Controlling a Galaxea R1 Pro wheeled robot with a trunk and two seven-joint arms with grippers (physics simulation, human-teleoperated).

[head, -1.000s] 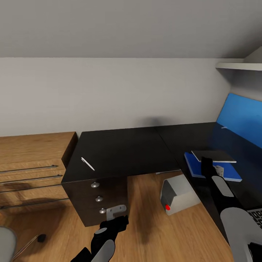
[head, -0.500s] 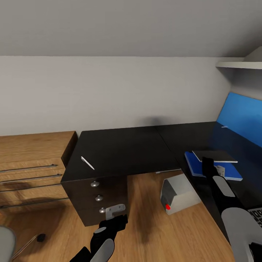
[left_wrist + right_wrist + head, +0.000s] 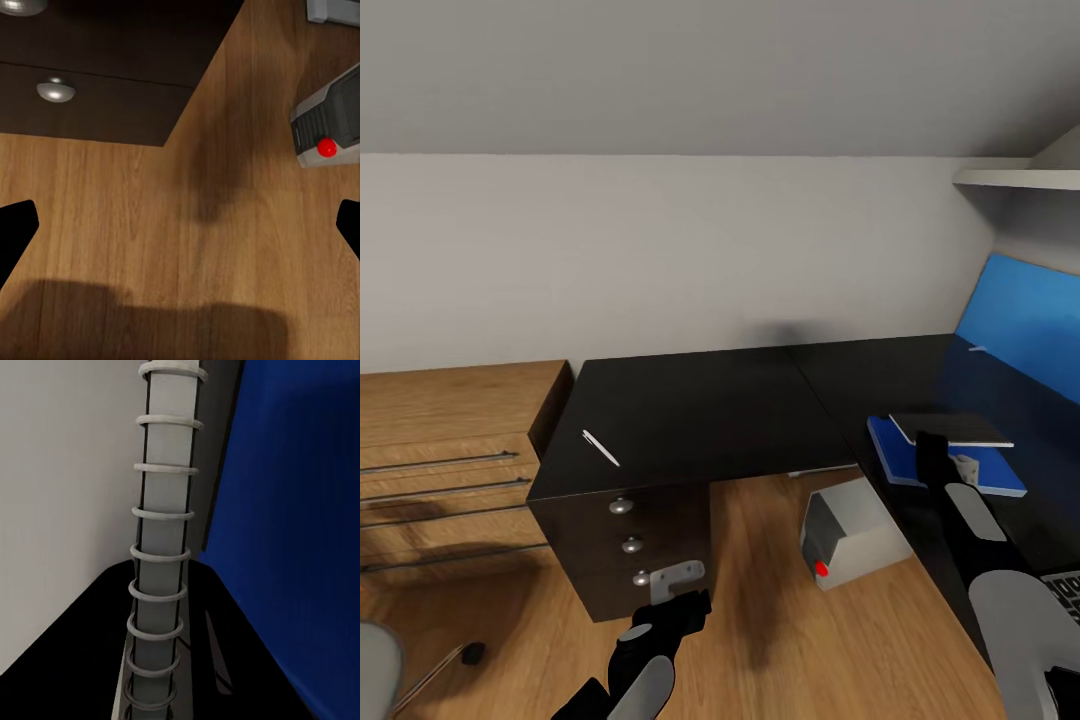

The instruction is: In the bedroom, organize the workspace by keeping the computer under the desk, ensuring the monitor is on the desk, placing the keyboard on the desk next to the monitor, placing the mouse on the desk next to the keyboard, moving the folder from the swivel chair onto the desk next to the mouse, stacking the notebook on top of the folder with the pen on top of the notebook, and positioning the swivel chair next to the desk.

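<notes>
While the head camera is looking down over both arms, the black worktop [image 3: 700, 415] is running along the grey wall and turning toward the blue back panel [image 3: 1025, 325]; the pen [image 3: 601, 449] is lying near its left front edge, above the drawer knobs [image 3: 622, 507]; the folder [image 3: 940, 460] is lying on the right stretch of the worktop with the notebook [image 3: 950, 429] on top of it; the right claw [image 3: 958, 466] is sitting at the notebook's near edge, and whether it is gripping I cannot tell; the computer [image 3: 850, 533] is standing on the wood floor [image 3: 780, 640] at the worktop's inner corner, red light showing; the left claw [image 3: 678, 578] is hanging low in front of the drawers; a corner of the keyboard [image 3: 1068, 592] is showing at the right edge.

In the left wrist view, the left claw's fingertips [image 3: 15, 229] are standing wide apart over the floor, with nothing between them; the computer [image 3: 330, 124] is lying beyond.

In the right wrist view, the notebook's ring spine [image 3: 161, 585] is filling the middle, close to the camera, with the blue folder [image 3: 300, 510] beside it.
</notes>
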